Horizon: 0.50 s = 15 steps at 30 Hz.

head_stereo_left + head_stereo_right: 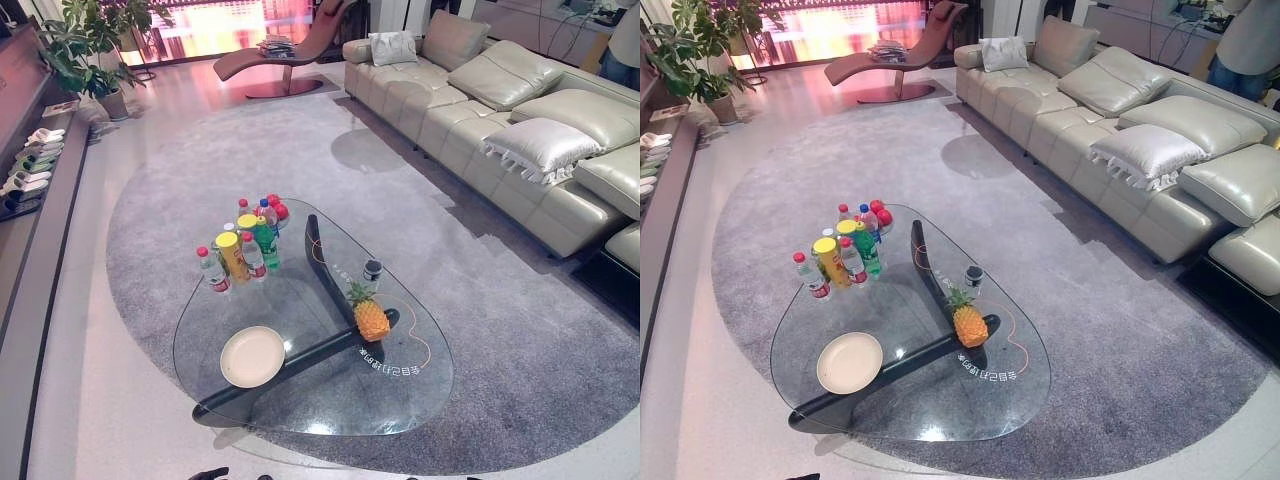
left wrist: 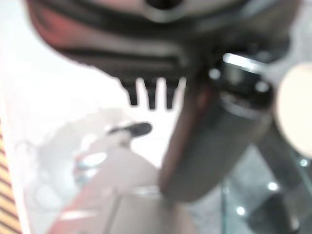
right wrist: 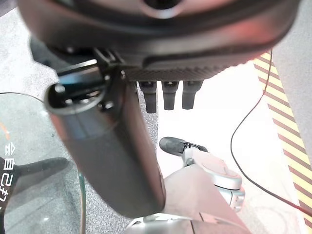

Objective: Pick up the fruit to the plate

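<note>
Pineapple [image 1: 370, 316] | lying on its side on table [image 1: 400, 400], right of plate [image 1: 252, 356] | nearer right hand [image 3: 112, 146] | both hands hanging relaxed, left hand [image 2: 209, 131] too, gripping nothing

I see a glass table [image 1: 400, 400] on a grey rug [image 1: 500, 330], with bottles [image 1: 245, 245] clustered at its far end and a small jar [image 1: 372, 272] nearby. A sofa [image 1: 500, 110] with cushions lines the right; a plant [image 1: 85, 60] stands far left.

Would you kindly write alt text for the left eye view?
A pineapple lies on its side on a glass coffee table, apart from an empty cream plate to its left. Bottles cluster at the far end; a grey rug and beige sofa lie beyond.
</note>
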### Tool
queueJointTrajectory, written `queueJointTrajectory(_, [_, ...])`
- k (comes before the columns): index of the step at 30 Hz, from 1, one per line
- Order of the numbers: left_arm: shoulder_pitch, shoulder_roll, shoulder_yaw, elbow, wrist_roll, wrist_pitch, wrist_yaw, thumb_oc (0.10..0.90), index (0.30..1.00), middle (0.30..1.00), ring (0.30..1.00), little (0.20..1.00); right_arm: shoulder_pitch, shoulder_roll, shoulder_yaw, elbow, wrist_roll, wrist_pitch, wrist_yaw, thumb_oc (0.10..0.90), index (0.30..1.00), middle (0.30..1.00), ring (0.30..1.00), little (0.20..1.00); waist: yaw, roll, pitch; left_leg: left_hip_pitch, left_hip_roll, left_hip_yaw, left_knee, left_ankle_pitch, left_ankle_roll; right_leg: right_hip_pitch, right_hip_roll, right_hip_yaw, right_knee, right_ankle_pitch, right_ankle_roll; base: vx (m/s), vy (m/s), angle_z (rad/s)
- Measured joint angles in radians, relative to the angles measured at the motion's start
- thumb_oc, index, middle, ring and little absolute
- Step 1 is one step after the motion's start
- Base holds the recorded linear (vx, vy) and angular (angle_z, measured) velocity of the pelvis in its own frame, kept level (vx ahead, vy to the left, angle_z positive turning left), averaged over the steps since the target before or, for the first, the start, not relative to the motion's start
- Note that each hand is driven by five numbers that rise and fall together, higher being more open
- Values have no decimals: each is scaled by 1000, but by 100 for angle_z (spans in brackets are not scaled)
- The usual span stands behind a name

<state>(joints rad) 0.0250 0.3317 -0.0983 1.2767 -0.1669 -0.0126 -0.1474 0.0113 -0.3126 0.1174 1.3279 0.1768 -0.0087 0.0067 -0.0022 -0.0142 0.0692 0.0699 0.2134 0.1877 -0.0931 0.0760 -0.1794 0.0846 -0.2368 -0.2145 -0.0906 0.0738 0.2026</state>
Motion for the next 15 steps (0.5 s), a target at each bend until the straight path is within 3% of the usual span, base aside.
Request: queueJointTrajectory(15, [-2,6,-3,0,-11,0,0,800,900,900,900,900,2,3,1,0,0,0,0,800,900,900,900,900,-1,-4,5,-7,4,1,0,0,0,-14,1,1,-1,-1,-3,0,0,0])
